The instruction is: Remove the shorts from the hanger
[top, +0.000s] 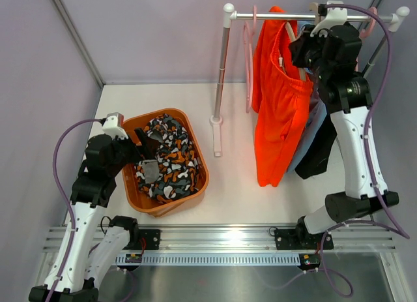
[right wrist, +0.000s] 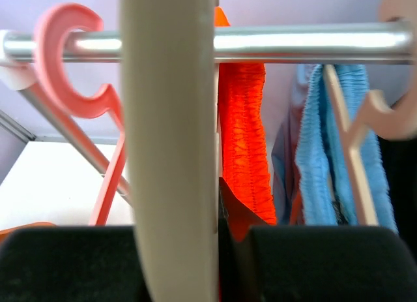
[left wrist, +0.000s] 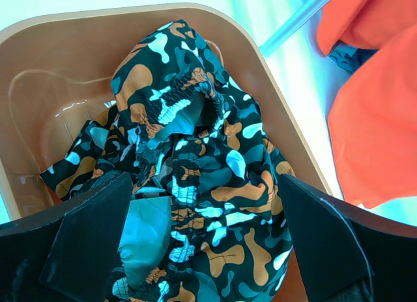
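Four shorts are in view. The camouflage shorts [top: 171,160] lie crumpled inside the orange basket [left wrist: 58,87], which stands on the left part of the table [top: 234,184]. Your left gripper [left wrist: 208,243] hovers just above them with its jaws wide apart, and it holds nothing. If the fingers touch the fabric, you cannot tell. Your right arm reaches up to the metal rail [right wrist: 293,44] of the rack. There the right gripper [right wrist: 195,256] is closed on a cream hanger [right wrist: 169,152], whose bar stands upright between the two fingers. The bright orange shorts [top: 280,106] hang down from the rail, with the gathered waistband close behind this hanger in the wrist view. They sit on this same hanger. The light blue shorts [right wrist: 319,152] hang next to them, with a second cream hanger [right wrist: 352,139] in front of them. The black shorts [top: 322,152] hang at the far side, partly hidden by your right arm. A pink hanger [right wrist: 78,74] hooks on the rail on the other side of the orange shorts.
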`<action>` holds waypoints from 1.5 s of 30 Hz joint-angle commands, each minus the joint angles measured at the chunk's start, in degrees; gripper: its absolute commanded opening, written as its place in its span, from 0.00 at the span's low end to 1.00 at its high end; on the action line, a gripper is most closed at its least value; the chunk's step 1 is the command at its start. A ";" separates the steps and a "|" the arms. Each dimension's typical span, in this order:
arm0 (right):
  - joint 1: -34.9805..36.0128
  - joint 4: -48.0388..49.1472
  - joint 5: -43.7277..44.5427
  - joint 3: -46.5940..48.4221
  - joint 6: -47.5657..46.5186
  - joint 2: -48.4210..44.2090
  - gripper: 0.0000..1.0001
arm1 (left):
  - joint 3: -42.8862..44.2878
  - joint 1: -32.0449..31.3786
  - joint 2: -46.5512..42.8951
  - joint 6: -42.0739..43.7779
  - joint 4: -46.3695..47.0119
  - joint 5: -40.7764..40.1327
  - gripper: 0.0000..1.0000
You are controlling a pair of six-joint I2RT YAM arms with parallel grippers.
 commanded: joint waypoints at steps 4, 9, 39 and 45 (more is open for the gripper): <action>0.60 -4.55 3.66 -2.92 2.34 -8.76 0.00 | -0.04 0.27 0.13 0.80 4.04 3.50 0.99; 3.14 -9.59 4.80 -13.61 5.59 -17.36 0.00 | -1.09 0.27 -1.19 0.36 8.07 9.03 0.99; 42.52 -18.82 20.98 -44.85 24.41 -35.58 0.00 | 12.17 -46.04 24.20 -6.06 24.07 -16.89 0.98; 43.84 -18.21 22.56 -44.41 24.06 -33.55 0.00 | 17.09 -48.50 31.93 -5.88 25.83 -17.42 0.98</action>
